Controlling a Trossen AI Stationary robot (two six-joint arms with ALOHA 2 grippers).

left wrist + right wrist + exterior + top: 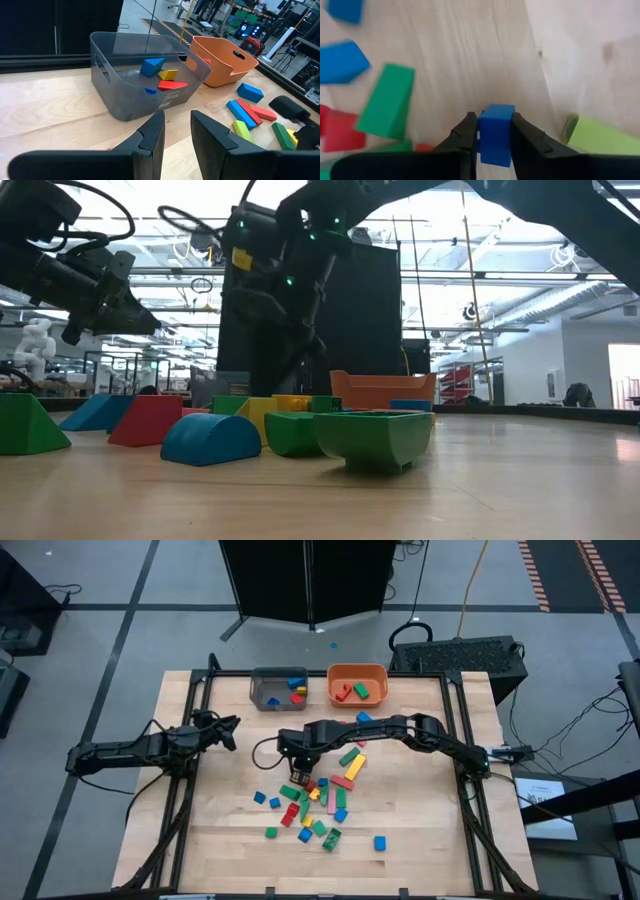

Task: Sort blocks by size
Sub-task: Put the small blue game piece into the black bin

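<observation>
Several coloured blocks [318, 802] lie scattered on the wooden table's middle, cubes and longer bars. My right gripper [300, 776] reaches down at the far left edge of this heap and is shut on a small blue block [495, 131]. A green block [387, 107] and a lime bar [600, 136] lie on either side of it. In the high view the gripper hides the blue block. My left gripper [177, 131] waits open over the table's left side [226, 730], holding nothing. My right gripper pinches the small blue block by two opposite sides [482, 132] between its two fingers. The fingers come from above, slanting steeply down. I cannot tell whether the block rests on the table or is clear of it.
At the far edge stand a grey bin [260, 695] with blue, yellow and red blocks and an orange bin [357, 670] with red and green blocks. A lone blue cube [380, 842] lies near the front. Bare wood lies to the left and right of the heap.
</observation>
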